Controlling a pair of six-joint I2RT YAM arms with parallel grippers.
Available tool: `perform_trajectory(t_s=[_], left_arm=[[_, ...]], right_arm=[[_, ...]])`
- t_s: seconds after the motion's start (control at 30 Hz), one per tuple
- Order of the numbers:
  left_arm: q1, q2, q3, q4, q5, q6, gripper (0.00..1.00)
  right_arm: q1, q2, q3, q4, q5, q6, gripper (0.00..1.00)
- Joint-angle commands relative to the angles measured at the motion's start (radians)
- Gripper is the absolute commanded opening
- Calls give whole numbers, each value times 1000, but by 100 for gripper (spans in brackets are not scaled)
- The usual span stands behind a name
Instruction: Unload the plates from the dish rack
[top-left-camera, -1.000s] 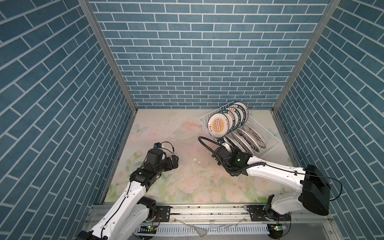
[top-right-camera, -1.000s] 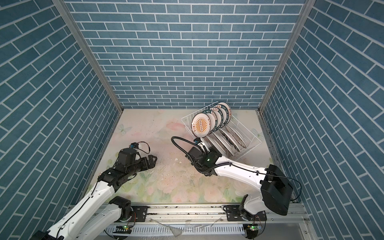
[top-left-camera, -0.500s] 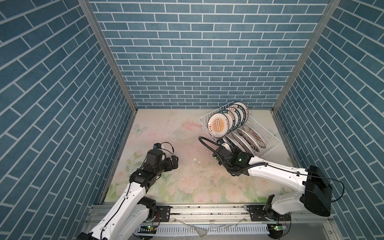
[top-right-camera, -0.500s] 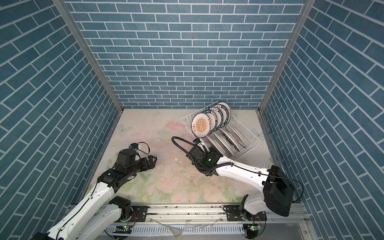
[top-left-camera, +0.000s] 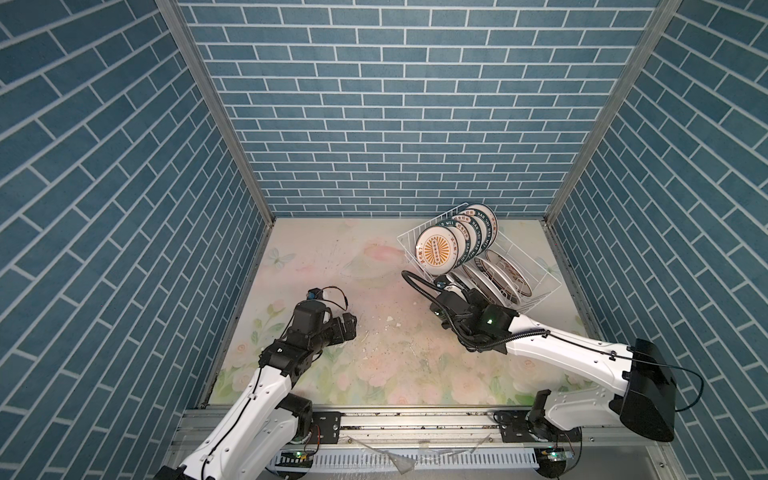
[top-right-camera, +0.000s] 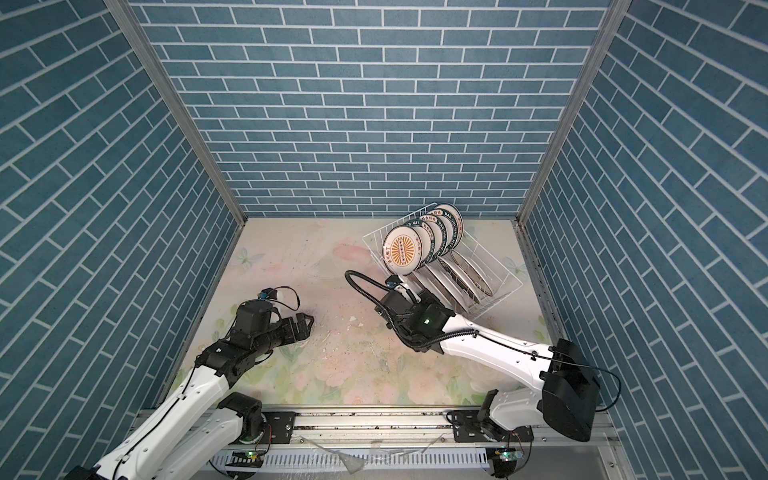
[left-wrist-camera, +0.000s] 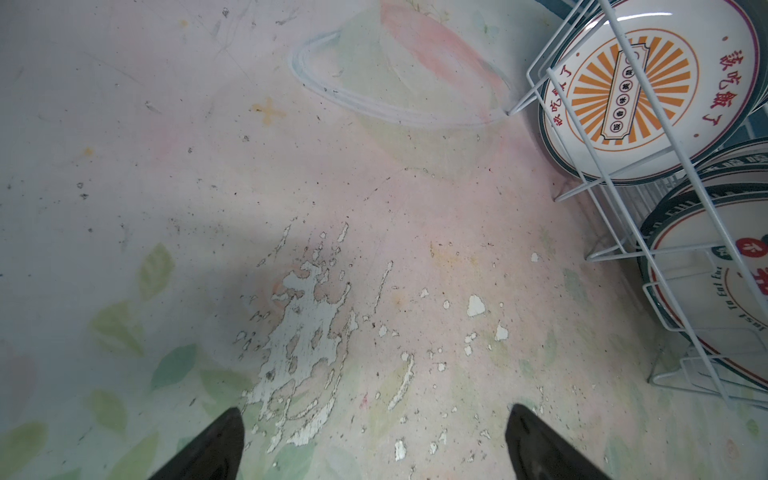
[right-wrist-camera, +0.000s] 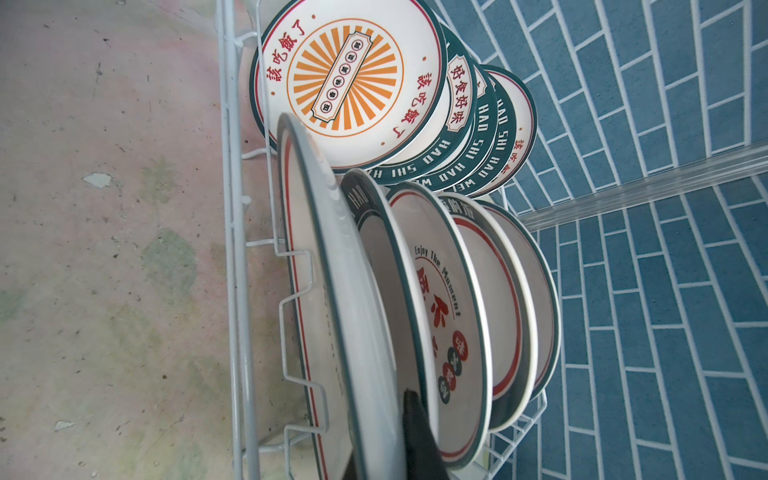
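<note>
The white wire dish rack (top-left-camera: 545, 286) (top-right-camera: 510, 286) stands at the back right with several plates upright in two rows. An orange sunburst plate (top-left-camera: 438, 252) (top-right-camera: 404, 248) (left-wrist-camera: 631, 83) (right-wrist-camera: 349, 79) fronts the far row. My right gripper (top-left-camera: 460, 291) (top-right-camera: 419, 296) (right-wrist-camera: 382, 419) is shut on the rim of the front plate (right-wrist-camera: 353, 311) of the near row, which still stands in the rack; one black finger (right-wrist-camera: 417, 436) shows behind it. My left gripper (top-left-camera: 349, 326) (top-right-camera: 305, 326) (left-wrist-camera: 374, 415) is open and empty, low over the table left of the rack.
The floral table (top-left-camera: 374, 365) has chipped, flaking patches (left-wrist-camera: 307, 332) under the left gripper. Blue brick walls (top-left-camera: 395, 124) close in the back and both sides. The rack (left-wrist-camera: 615, 174) sits close to the right wall.
</note>
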Motion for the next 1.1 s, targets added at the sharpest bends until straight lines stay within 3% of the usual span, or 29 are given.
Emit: perform_trajectory(t_s=[0.0, 0.37, 0.77, 1.07], left_arm=[[-3, -3, -17, 15, 0, 0, 99], [-4, 27, -7, 38, -9, -25, 99], [-3, 13, 9, 26, -11, -26, 99], [-3, -6, 9, 15, -14, -25, 99]], right_arm=[[18, -40, 64, 1, -4, -18, 0], [40, -77, 117, -5, 29, -71, 0], [123, -99, 154, 85, 194, -205, 0], [156, -137, 173, 128, 153, -222, 0]])
